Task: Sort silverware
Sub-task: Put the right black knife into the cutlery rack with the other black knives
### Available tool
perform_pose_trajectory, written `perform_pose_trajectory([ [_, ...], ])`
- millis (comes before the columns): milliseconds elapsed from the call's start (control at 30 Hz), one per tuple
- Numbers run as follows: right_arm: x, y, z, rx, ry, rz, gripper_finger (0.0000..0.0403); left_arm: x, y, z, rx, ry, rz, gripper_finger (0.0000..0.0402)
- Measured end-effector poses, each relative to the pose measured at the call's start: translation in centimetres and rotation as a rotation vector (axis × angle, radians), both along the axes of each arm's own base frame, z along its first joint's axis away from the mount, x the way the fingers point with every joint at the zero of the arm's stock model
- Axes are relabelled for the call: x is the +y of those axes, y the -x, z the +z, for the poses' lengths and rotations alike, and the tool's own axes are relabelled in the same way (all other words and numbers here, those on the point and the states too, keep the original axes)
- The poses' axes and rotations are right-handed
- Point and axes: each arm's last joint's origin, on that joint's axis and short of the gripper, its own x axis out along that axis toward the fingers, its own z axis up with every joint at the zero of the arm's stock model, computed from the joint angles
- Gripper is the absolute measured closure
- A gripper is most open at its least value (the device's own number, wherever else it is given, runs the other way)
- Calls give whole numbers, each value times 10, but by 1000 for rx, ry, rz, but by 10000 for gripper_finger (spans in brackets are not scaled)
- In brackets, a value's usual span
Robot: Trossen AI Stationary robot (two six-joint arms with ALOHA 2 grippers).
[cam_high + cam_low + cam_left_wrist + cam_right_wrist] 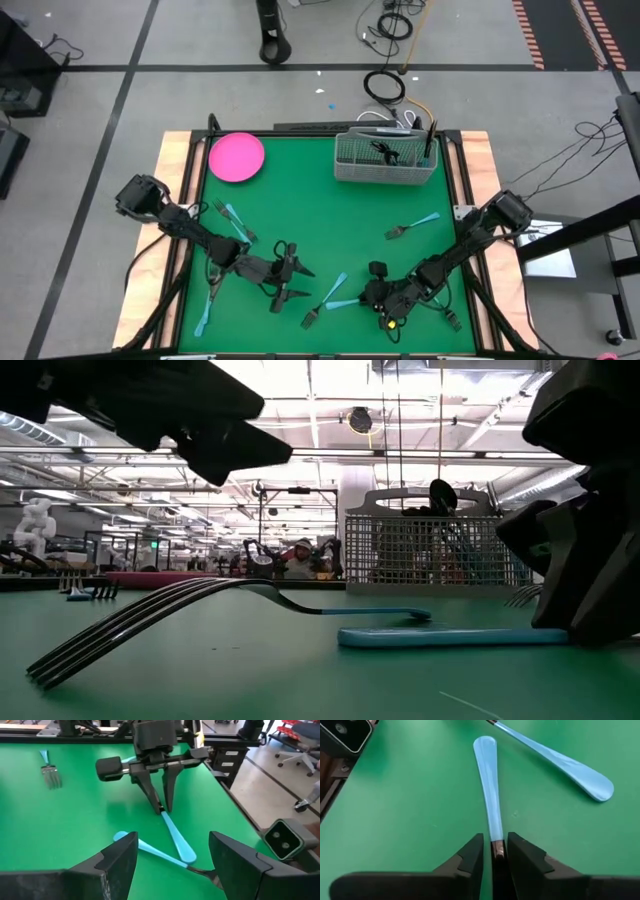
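Right gripper [494,851]: sitting low near the front edge of the green table [300,215], its two fingers closing around the dark neck of a blue-handled utensil [488,785] that is lying flat on the mat. A second blue-handled fork [150,851] is lying just beside it, the two handles close together but not crossing. Left gripper [172,865]: hovering near the front edge with its fingers standing wide apart, holding nothing. Other forks are lying toward the left edge [232,218], front left corner [207,305] and right of centre [412,225]. Wire basket [385,158] and pink plate [237,157] are sitting along the back edge.
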Motion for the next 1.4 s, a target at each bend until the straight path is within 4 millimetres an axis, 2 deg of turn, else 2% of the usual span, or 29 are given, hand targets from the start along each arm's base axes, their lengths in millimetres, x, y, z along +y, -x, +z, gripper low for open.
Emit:
perform_pose_trajectory([
  [200, 5, 4, -9, -7, 64, 0, 364, 2, 0, -2, 15, -12, 15, 155],
  [367, 8, 8, -7, -28, 89, 3, 396, 6, -2, -2, 14, -16, 27, 155],
  [767, 7, 11, 17, -69, 74, 52, 401, 11, -6, 0, 5, 13, 16, 155],
  [1033, 6, 11, 36, -141, 75, 46, 401, 8, -12, 10, -25, 30, 11, 155],
  [1233, 5, 13, 34, -88, -1, -19, 394, 7, -15, 12, -25, 5, -4, 155],
  [1400, 4, 14, 32, -43, -49, -35, 361, 7, -15, 12, -24, 5, -5, 155],
])
